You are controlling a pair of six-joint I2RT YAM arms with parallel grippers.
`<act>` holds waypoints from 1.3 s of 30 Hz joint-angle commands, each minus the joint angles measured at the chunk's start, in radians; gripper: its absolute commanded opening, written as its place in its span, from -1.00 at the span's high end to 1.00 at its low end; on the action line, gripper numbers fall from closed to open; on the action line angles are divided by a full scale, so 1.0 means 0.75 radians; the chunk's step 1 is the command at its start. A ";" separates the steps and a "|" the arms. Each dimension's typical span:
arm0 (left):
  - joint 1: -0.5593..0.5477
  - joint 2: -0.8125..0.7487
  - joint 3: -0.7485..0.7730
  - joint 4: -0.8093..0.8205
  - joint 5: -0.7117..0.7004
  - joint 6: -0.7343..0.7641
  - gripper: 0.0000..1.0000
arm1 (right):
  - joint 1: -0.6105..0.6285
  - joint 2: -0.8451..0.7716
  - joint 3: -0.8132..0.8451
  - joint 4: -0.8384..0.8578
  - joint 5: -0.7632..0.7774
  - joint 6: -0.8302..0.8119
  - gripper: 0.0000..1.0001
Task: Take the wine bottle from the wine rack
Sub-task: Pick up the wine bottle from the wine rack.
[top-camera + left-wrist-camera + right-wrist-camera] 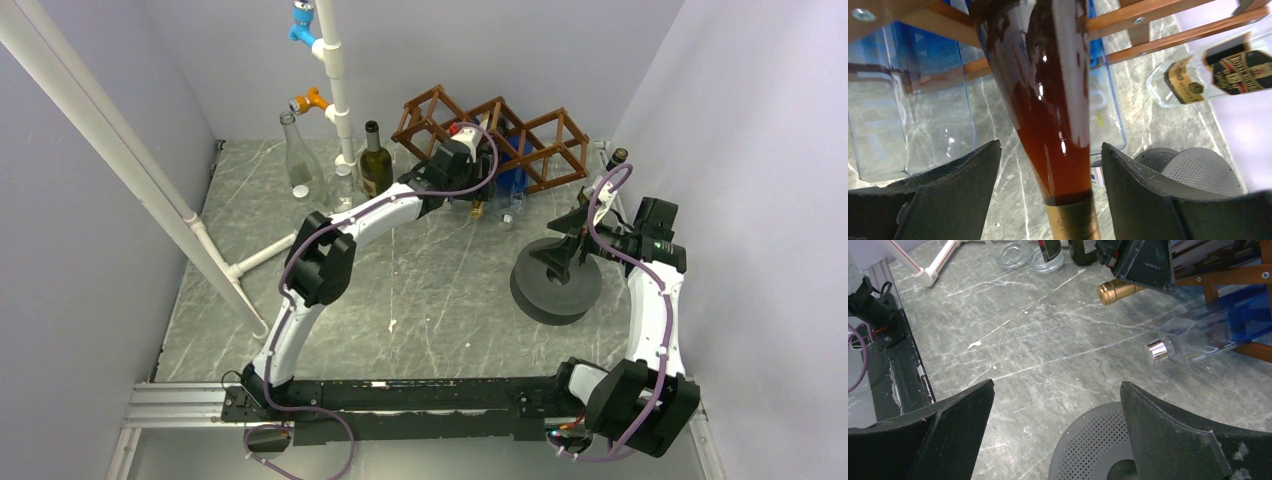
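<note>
OK, your left gripper [1050, 147] is the one on the job. Its jaws are spread and straddle the neck of the bottle [1048, 100], with a gap on both sides (no contact that I can see). The bottle lies in the rack [908, 15]. Its long axis runs 12 to 6 in the left wrist view, body up in a cell at 12 and gold cap [1115, 290] poking out toward 6. The pull line looks to be straight along that axis, toward 6. Close on the neck first and stay in line, or the shoulder may snag the rack. Right gripper [1055, 387] is wide open and empty, well apart at 3 o'clock from the cap in the top view, so leave it out.
</note>
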 commanded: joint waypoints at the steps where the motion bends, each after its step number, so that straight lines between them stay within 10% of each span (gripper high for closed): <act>1: -0.007 0.039 0.082 0.034 0.001 -0.025 -0.55 | 0.007 -0.002 0.029 0.004 -0.014 -0.038 -0.99; 25: -0.007 0.115 0.142 0.026 -0.036 -0.093 -0.17 | 0.015 -0.003 0.031 -0.002 0.001 -0.051 -0.99; 39: -0.010 0.013 0.097 0.065 -0.028 -0.056 1.00 | 0.018 -0.006 0.031 -0.004 0.009 -0.058 -1.00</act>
